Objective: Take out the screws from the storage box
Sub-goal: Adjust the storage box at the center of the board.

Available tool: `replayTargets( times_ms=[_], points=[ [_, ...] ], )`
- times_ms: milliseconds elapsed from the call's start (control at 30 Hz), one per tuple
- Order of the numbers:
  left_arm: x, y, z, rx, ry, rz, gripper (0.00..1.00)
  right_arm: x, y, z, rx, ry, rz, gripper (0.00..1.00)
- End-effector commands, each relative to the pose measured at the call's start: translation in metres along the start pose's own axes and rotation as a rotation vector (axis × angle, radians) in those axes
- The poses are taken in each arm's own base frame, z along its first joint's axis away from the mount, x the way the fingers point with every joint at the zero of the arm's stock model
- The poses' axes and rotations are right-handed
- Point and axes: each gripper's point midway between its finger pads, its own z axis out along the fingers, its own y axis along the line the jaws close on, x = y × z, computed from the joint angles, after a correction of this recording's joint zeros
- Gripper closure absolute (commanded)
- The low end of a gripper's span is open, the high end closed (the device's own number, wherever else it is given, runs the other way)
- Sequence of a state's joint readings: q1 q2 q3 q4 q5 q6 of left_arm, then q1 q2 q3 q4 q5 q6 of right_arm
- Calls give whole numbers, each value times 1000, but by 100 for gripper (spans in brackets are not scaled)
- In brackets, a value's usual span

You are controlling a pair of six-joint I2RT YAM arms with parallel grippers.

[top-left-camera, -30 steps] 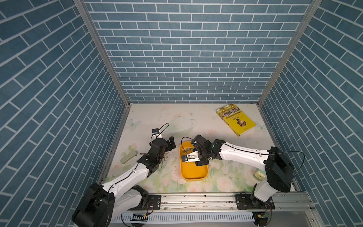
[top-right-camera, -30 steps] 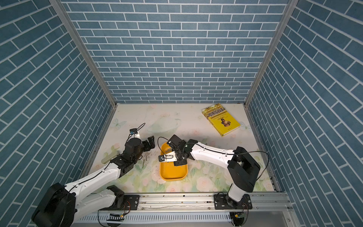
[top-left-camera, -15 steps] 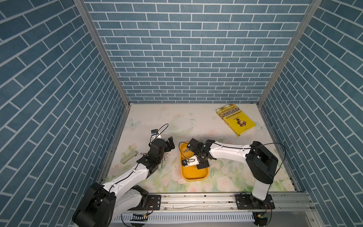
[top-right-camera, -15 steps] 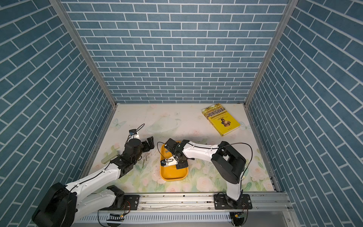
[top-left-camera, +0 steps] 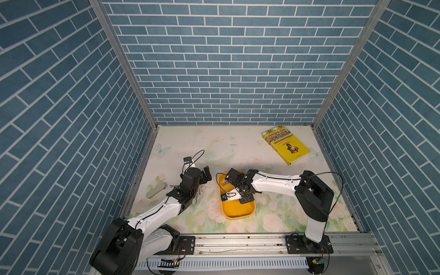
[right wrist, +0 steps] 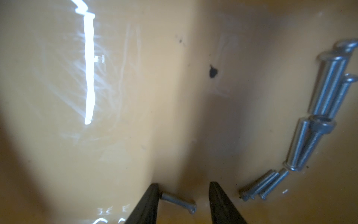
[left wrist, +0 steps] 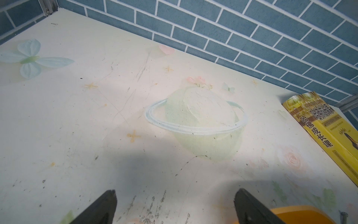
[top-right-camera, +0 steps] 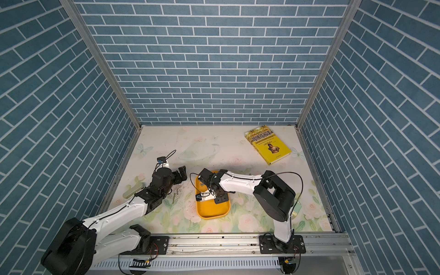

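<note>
The storage box is a shallow orange-yellow tray near the table's front middle. My right gripper reaches down into its far half. In the right wrist view the right gripper stands partly open around one screw lying on the tray floor. The screw's tip touches one finger, and a gap separates its head from the other. Several more screws lie along the tray's wall. My left gripper hangs open and empty over the table, left of the tray.
A loose screw lies on the table beside the left arm, amid dark speckle marks. A pale green block sits by the left wall. A yellow book lies at the back right. Brick walls enclose three sides.
The right arm's elbow has swung left, and its gripper has come down into the tray, its jaws narrowing around a screw. The left arm has not moved.
</note>
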State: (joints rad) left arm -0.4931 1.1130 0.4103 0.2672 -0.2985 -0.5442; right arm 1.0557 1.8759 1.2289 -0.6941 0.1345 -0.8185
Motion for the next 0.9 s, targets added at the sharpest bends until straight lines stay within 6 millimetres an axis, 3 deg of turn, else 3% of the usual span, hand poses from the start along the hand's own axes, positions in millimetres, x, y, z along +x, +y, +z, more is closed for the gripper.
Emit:
replayTargets(
  times_ms=[0, 167, 300, 500, 633, 733, 867],
  points=[
    [0, 5, 2, -19, -4, 6, 0, 14, 9, 14, -37, 92, -25, 57],
    [1, 5, 4, -22, 2, 8, 0, 16, 14, 31, -72, 133, -25, 64],
    [2, 5, 5, -20, 6, 9, 0, 18, 2, 36, -29, 154, -11, 68],
    [2, 5, 6, -21, 12, 9, 0, -9, -23, 10, 51, -7, 53, 63],
    [3, 4, 6, -18, 16, 10, 0, -14, -39, -12, 134, -59, 66, 59],
    [3, 4, 6, -15, 18, 9, 0, -10, -44, -21, 172, -47, 75, 58],
    [4, 4, 7, -16, 18, 9, 0, 9, -40, -12, 166, 60, 65, 60]
  ],
)
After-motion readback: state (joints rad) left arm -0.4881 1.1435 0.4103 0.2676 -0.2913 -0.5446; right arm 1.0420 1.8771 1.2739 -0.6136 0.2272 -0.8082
